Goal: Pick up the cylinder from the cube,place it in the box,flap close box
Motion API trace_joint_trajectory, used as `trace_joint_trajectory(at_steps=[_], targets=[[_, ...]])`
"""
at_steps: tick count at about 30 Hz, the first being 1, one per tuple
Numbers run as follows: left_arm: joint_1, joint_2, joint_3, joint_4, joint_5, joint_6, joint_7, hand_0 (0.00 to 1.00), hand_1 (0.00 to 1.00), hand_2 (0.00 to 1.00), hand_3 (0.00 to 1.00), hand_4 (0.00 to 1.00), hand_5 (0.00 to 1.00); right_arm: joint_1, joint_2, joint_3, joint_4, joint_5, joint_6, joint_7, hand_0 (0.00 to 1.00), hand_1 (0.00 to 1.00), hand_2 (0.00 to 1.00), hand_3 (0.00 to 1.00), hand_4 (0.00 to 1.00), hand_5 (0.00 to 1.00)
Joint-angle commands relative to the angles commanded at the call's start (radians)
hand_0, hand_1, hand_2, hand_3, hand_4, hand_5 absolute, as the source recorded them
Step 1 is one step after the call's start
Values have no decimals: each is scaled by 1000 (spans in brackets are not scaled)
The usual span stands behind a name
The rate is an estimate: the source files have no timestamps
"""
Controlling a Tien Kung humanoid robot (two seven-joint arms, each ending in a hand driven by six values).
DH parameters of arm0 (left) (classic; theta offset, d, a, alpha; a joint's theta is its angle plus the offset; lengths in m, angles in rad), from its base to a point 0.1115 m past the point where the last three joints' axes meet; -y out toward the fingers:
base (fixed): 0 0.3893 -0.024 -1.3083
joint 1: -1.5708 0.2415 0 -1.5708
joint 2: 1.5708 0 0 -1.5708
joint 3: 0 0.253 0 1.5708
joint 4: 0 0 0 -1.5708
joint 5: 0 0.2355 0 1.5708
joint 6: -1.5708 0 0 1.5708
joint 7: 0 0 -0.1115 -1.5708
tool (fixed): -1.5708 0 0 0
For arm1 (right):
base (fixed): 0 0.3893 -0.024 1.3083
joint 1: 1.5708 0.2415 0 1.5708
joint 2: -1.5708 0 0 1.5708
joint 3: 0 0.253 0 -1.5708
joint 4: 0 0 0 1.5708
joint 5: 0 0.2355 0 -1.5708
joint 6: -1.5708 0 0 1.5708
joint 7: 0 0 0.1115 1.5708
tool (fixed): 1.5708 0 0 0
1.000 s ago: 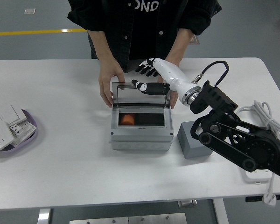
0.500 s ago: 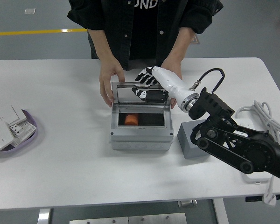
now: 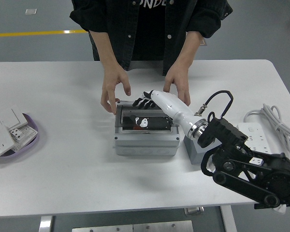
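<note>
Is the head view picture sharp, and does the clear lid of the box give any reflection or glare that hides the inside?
Head view: evenly lit and mostly sharp, with soft shadows under the box. The clear lid shows a reflection of the right hand pressing on it, so the dark inside is hard to read. The person's hands look slightly soft.

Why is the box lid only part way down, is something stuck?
Nothing looks stuck or broken. The robot's right hand lies on the clear lid of the grey box, pressing it down. A person's hands hover at the box's far corners.
</note>
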Motion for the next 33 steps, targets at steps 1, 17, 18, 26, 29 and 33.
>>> trace_joint_trajectory(at_steps=[1, 17, 18, 26, 29, 33], targets=[[0, -1, -1, 0, 0, 0, 0, 593, 627, 618, 636, 688, 216, -8, 2, 1, -12, 4, -4, 6, 577, 582, 605, 637, 701, 459], [18, 1, -13, 5, 2, 1, -2, 592, 627, 618, 636, 688, 215, -232, -96, 310, 137, 95, -47, 107, 545, 588, 603, 637, 677, 436], [21, 0, -15, 6, 2, 2, -2, 592, 627, 618, 636, 688, 215, -254, -98, 342, 137, 117, -51, 127, 545, 588, 603, 637, 677, 436], [36, -7, -30, 6, 9, 2, -3, 593, 626, 618, 635, 687, 216, -400, -51, 603, 64, 346, -28, 293, 550, 583, 602, 638, 665, 419], [39, -6, -34, 6, 13, 2, -4, 593, 626, 618, 635, 687, 216, -430, -44, 695, 47, 422, -15, 331, 550, 583, 602, 638, 665, 419], [36, 0, -40, 5, 18, 1, -6, 592, 627, 619, 635, 688, 216, -453, -44, 793, 38, 499, -12, 360, 559, 585, 603, 638, 667, 418]])
